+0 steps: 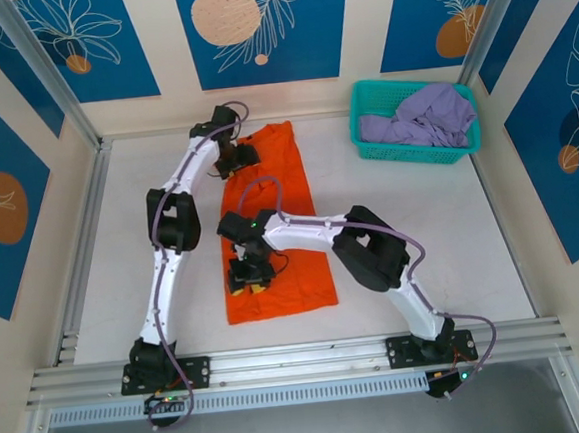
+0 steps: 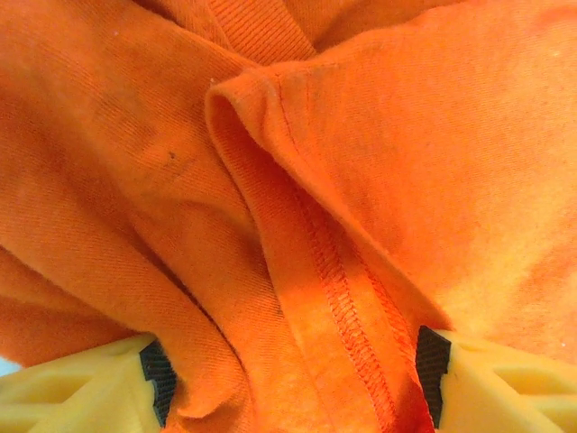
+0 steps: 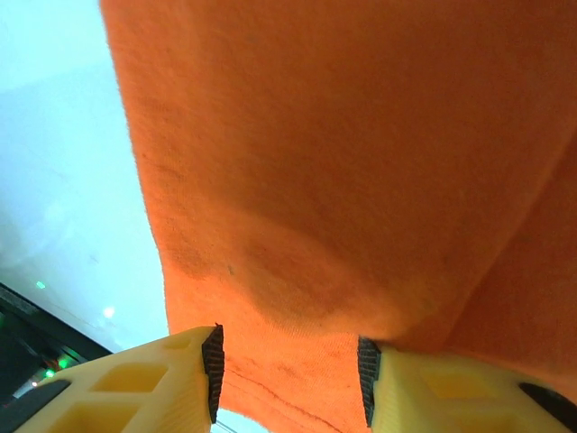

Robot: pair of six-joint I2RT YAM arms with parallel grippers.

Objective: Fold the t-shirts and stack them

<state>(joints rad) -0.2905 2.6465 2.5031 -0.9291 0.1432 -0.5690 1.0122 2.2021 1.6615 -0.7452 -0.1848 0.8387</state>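
The orange t-shirt point(image 1: 297, 286) lies as a long, narrow strip down the table just left of the middle. My left gripper point(image 1: 237, 162) rests on its far left end. In the left wrist view a hemmed fold of the orange t-shirt point(image 2: 325, 271) runs between the jaws of the left gripper point(image 2: 295, 379), which stand wide apart. My right gripper point(image 1: 251, 278) sits at the near left edge. Its jaws point(image 3: 288, 370) are open with flat orange t-shirt cloth point(image 3: 343, 180) spanning the gap. The lavender t-shirt point(image 1: 427, 115) lies crumpled in the basket.
The teal mesh basket point(image 1: 415, 152) stands at the back right corner. Aluminium rails point(image 1: 300, 354) run along the near edge and the left side. Bare white table point(image 1: 443, 255) lies left of the orange shirt and more on its right.
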